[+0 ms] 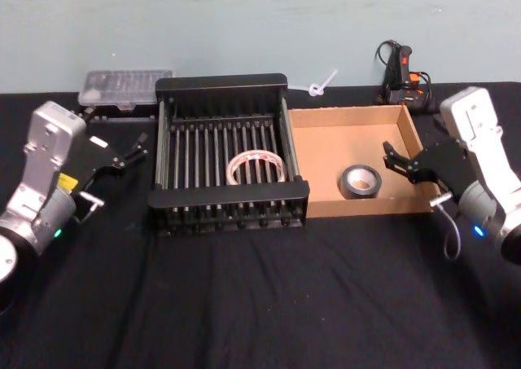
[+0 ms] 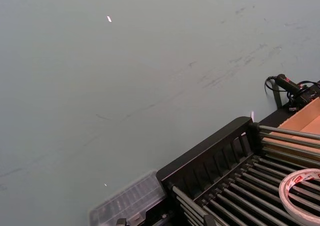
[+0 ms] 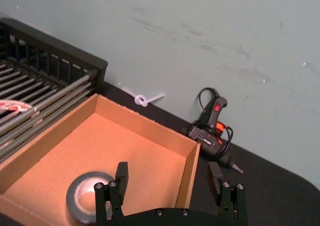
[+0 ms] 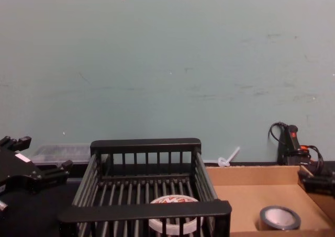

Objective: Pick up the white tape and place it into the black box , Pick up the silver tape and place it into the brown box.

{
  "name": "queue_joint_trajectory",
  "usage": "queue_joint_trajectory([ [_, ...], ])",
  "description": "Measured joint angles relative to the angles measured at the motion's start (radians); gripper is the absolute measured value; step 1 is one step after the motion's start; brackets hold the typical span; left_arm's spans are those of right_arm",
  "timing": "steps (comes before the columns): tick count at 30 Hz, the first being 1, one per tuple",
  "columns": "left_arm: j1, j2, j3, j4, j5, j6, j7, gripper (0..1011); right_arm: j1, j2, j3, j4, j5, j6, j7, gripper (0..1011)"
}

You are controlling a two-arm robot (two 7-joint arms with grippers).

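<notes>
The white tape point(image 1: 256, 167) lies flat on the slatted floor of the black box point(image 1: 221, 82) at the table's middle; it is also in the left wrist view point(image 2: 300, 186) and chest view point(image 4: 172, 201). The silver tape point(image 1: 360, 181) lies flat in the brown box point(image 1: 346, 112), near its front wall. My right gripper point(image 1: 396, 161) hovers open over the brown box's right side, just right of the silver tape point(image 3: 85, 196), with nothing between its fingers point(image 3: 121, 173). To the left of the black box, my left gripper point(image 1: 130, 151) hangs open and holds nothing.
A clear plastic case point(image 1: 126, 86) sits behind the black box's left corner. A black and orange glue gun point(image 1: 400, 72) and a white tie point(image 1: 321, 85) lie behind the brown box, by the green wall. Black cloth point(image 1: 260, 304) covers the table.
</notes>
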Motion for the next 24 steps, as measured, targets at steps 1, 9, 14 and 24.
queue_joint_trajectory([
  [1, 0.0, 0.0, 0.0, 0.0, 0.0, 0.0, 0.0, 1002, -0.004, -0.002, 0.001, 0.003, -0.003, -0.004, -0.001, 1002],
  [9, 0.0, 0.0, 0.0, 0.0, 0.0, 0.0, 0.0, 1001, -0.026, -0.018, 0.017, 0.019, -0.024, -0.03, -0.012, 1002],
  [14, 0.0, 0.0, 0.0, 0.0, 0.0, 0.0, 0.0, 1001, -0.028, -0.03, 0.041, 0.02, -0.024, -0.038, -0.011, 1003],
  [24, 0.0, 0.0, 0.0, 0.0, 0.0, 0.0, 0.0, 1001, -0.028, -0.027, 0.036, 0.019, -0.023, -0.037, -0.01, 1002],
])
